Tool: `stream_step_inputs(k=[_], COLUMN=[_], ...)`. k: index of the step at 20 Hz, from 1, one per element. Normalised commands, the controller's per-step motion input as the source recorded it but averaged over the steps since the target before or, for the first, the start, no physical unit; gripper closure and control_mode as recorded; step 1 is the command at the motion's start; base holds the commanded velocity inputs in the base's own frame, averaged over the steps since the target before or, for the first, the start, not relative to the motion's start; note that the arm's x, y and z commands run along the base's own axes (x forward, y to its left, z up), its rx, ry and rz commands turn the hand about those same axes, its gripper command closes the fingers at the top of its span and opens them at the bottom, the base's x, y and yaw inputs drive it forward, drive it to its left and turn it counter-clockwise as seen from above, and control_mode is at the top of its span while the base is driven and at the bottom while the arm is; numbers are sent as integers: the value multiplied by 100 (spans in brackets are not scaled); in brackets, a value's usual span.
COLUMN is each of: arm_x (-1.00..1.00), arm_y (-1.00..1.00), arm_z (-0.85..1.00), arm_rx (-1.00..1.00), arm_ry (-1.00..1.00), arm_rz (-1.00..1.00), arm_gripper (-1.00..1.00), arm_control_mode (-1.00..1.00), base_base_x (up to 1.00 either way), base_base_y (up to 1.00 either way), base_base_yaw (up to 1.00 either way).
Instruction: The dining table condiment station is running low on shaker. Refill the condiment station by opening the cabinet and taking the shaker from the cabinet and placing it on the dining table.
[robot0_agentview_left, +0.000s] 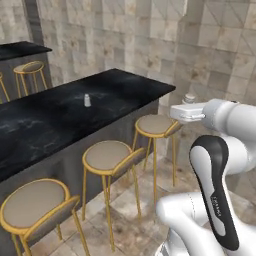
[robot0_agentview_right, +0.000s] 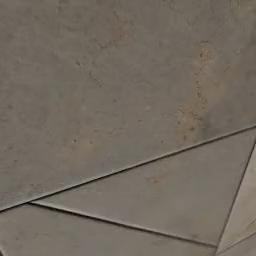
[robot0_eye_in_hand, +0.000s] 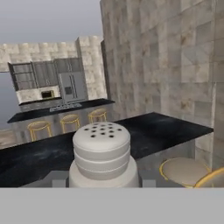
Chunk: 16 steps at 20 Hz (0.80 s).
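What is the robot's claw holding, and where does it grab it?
The claw holds the shaker, gripping it low on its body, below the holed cap. Another shaker already stands on the dining table.

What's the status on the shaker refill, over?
Gripper shut on the shaker, beside the dining table. A second shaker already stands on it. Stools line the near side; nothing blocks the top.

**Flat, even render light, soft detail**

I see even, diffuse light with no clear source and hardly any cast shadows. The black bench (robot0_agentview_left: 60, 120) carries a faint pale sheen. The right base view is a blurry close-up of wall tile (robot0_agentview_right: 125, 100). The hand view looks coarse and slightly soft.
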Motion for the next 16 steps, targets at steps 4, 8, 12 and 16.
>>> stream_step_inputs(k=[4,8,12,16], arm_x=[0,0,0,0], arm_y=[0,0,0,0], arm_z=[0,0,0,0], arm_rx=[0,0,0,0], arm_ry=[0,0,0,0], arm_rz=[0,0,0,0], arm_gripper=[100,100,100,100], arm_control_mode=[100,100,100,100], base_base_x=[48,63,64,63], base_base_y=[-100,-93,-56,-55], base_base_yaw=[34,40,48,48])
